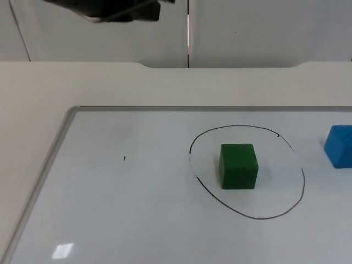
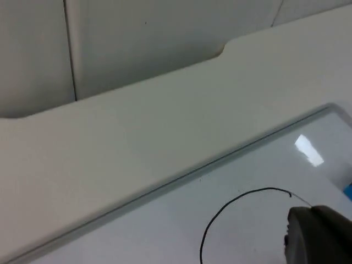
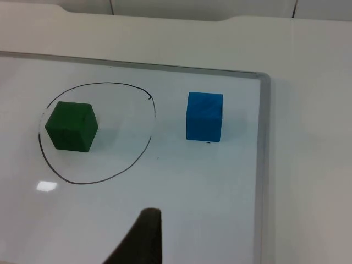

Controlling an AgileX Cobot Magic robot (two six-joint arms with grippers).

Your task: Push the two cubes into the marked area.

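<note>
A green cube [image 1: 238, 166] sits inside the black hand-drawn oval [image 1: 303, 181] on the whiteboard. A blue cube [image 1: 340, 146] rests outside the oval, a short way to its right, near the picture's right edge. In the right wrist view the green cube [image 3: 71, 126] lies within the oval [image 3: 82, 182], and the blue cube [image 3: 204, 116] stands apart from it, close to the board's frame. My right gripper [image 3: 140, 239] hovers well short of both cubes. My left gripper [image 2: 316, 236] is raised high, well away from the oval line [image 2: 258, 190]. The left arm [image 1: 110, 8] is at the top edge of the top view, a little left of centre.
The whiteboard [image 1: 137, 209] has a grey metal frame [image 1: 60, 143] and lies on the pale table [image 1: 33, 93]. A grey partition wall [image 1: 247, 27] closes the far side. A small black mark [image 1: 124, 158] sits on the board left of the oval.
</note>
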